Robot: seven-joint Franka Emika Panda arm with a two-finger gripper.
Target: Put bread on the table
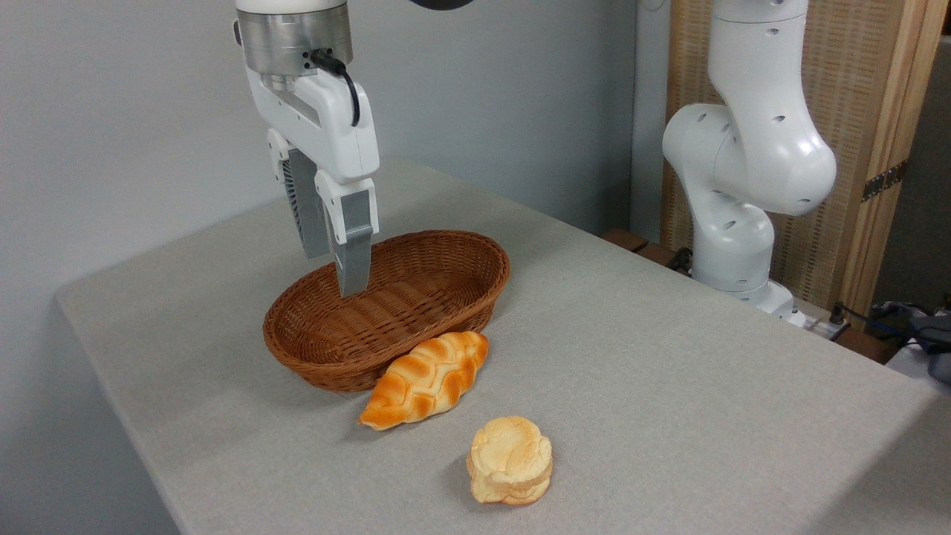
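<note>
Gripper: the white two-finger gripper [338,271] hangs above the basket's left half, its grey fingers [355,249] pointing down, wide apart and holding nothing.
Basket: the brown oval wicker basket [475,261] sits toward the back left of the table, nothing visible inside it; I cannot tell whether the finger tips reach below its rim.
Bread: the small round knotted bun [510,460], pale yellow side up, lies on the cloth near the front edge, apart from the basket and the loaf.
Loaf: the long braided orange-and-cream loaf [427,379] lies against the basket's front wall, just behind and left of the bun.
Table: the large grey-beige cloth-covered table [669,357] has rounded corners; its right half is bare cloth up to the right edge.
Arm base: the white robot arm [743,171] stands past the table's far right edge.
</note>
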